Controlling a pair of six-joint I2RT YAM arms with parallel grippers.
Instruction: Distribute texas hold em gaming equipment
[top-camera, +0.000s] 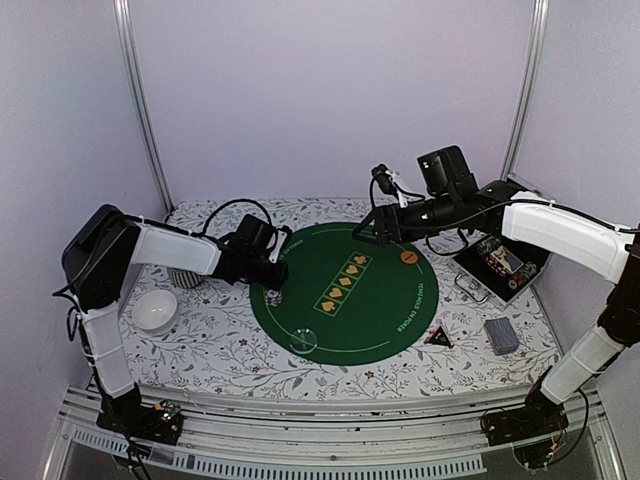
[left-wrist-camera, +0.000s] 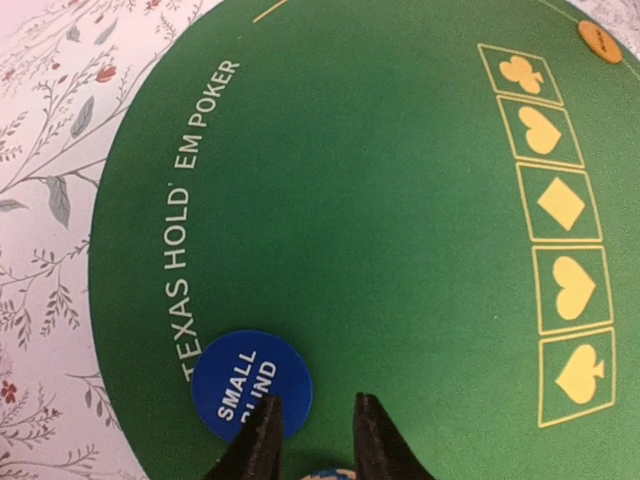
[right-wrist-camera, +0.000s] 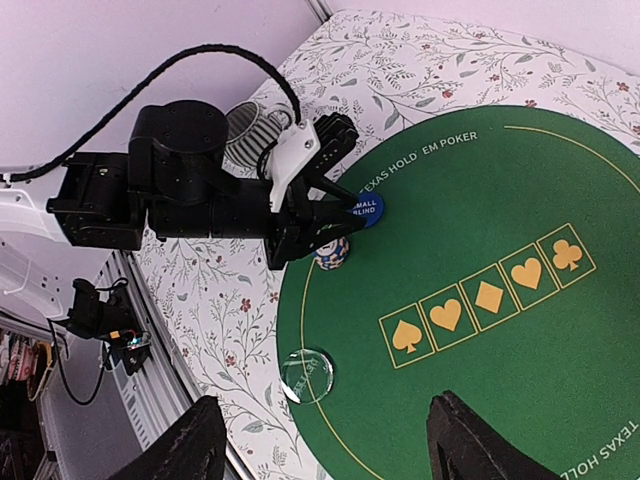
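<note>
Setting: you are working in a robot lab test cell, not a card room. Evidence:
- Plain pale wall panels (top-camera: 330, 100) close it in on three sides, framed by bare aluminium posts (top-camera: 138, 100).
- An aluminium rail (top-camera: 330, 445) runs along the near edge of the floral-clothed bench (top-camera: 230, 350).
- The left arm (top-camera: 165, 248) and right arm (top-camera: 560, 232) have their bases at that rail.
- A loose black cable (top-camera: 235, 205) loops above the left wrist.
- The green Texas Hold'em mat (top-camera: 370, 320) and blue SMALL BLIND button (left-wrist-camera: 250, 385) read as staged props.

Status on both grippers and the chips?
Left gripper narrow over chips, grip unclear. Right gripper open, empty, above mat. Blue button beside left's fingers.
</note>
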